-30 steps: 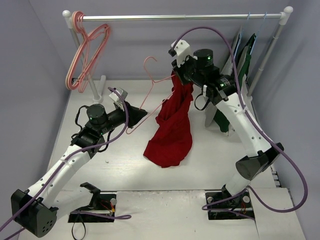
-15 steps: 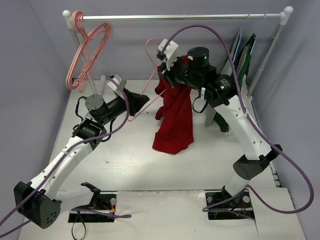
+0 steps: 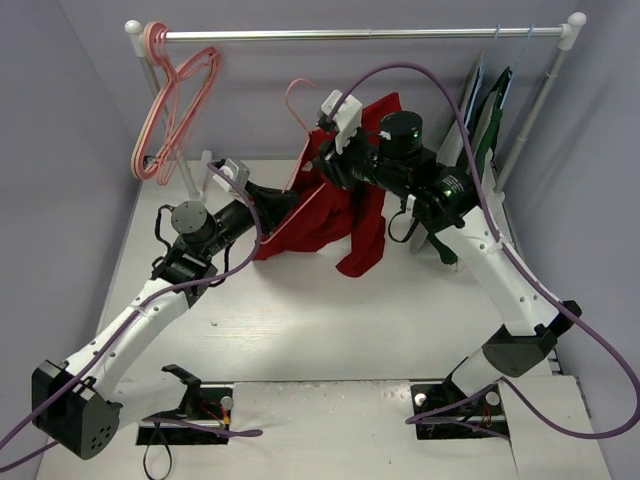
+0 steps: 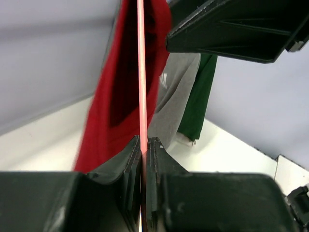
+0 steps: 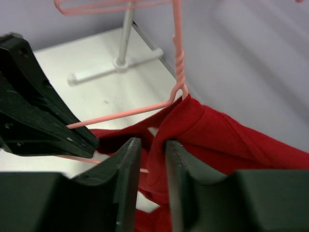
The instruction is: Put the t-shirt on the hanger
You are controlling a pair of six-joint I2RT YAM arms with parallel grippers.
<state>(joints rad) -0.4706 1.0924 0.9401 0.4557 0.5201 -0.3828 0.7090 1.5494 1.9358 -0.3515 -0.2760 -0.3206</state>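
The red t-shirt [image 3: 322, 215] is draped over the salmon-pink hanger [image 3: 298, 100], held above the table; its hook pokes up out of the cloth. My left gripper [image 3: 290, 200] is shut on the hanger's thin wire [image 4: 142, 87] at its low end, next to the shirt [image 4: 108, 101]. My right gripper [image 3: 325, 158] is shut on a fold of the shirt [image 5: 203, 125] just below the hanger's twisted neck [image 5: 177, 63], with red cloth pinched between the fingers [image 5: 126, 169]. Part of the hanger's frame is hidden inside the shirt.
Several spare pink hangers [image 3: 172, 100] hang at the left end of the metal rail [image 3: 360, 34]. A grey garment [image 4: 175, 101] and a dark green one [image 4: 198, 92] hang on light blue hangers [image 3: 497, 40] at the right. The rack's foot [image 5: 120, 65] stands at the back.
My right gripper has kept the shirt held up and carried it a little left over the hanger. My left gripper has raised the hanger into the shirt, which now spreads along it.
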